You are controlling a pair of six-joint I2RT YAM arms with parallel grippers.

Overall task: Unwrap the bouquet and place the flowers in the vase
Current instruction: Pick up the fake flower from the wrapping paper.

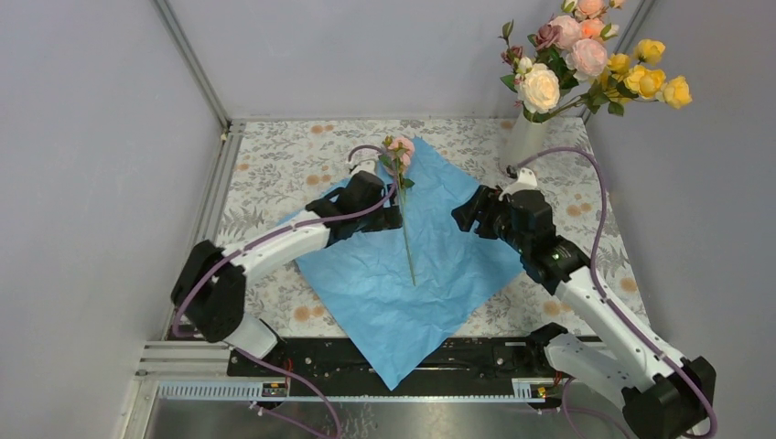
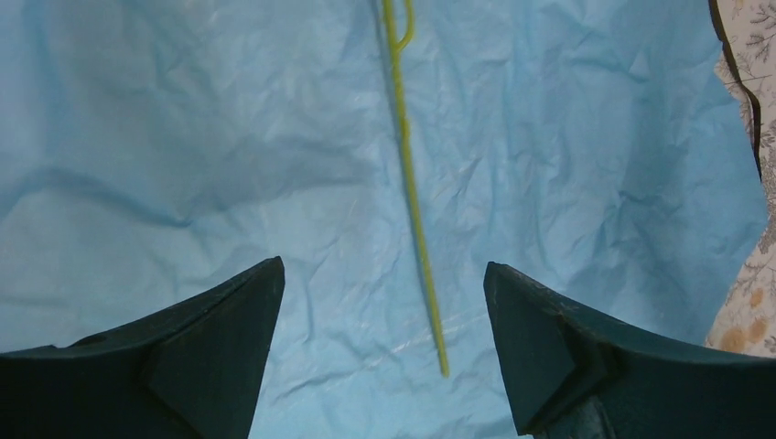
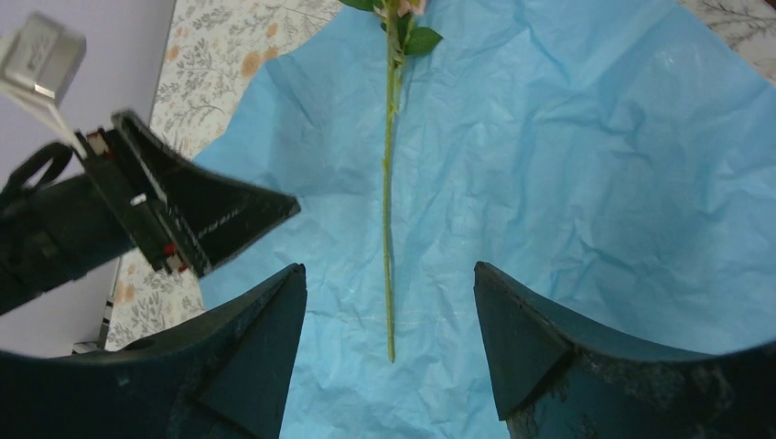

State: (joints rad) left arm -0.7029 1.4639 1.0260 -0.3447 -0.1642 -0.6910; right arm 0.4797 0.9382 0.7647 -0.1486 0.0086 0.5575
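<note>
Top external view: a sheet of crinkled blue paper (image 1: 430,274) is seen spread flat on the floral tablecloth (image 1: 274,165), its near corner reaching between the two arm bases. A single pink rose (image 1: 400,151) is laid on the paper, its head at the far corner of the sheet and its thin green stem (image 1: 405,238) running straight toward the arms. The vase (image 1: 524,139) is set upright at the far right of the table, near the sheet's far right edge, and a bunch of flowers (image 1: 586,59) in cream, pink and yellow is held in it. The left gripper (image 1: 392,219) is positioned just left of the stem, and the right gripper (image 1: 460,216) is held over the paper to the right of the stem, apart from it. From the left wrist view, the jaws are seen spread wide, with the stem lying on the paper below and between them, touched by neither finger; nothing is gripped. From the right wrist view, the jaws are likewise parted wide and empty, the lower end of the stem is framed between them, and the left gripper is seen at the left, over the paper's edge.
</note>
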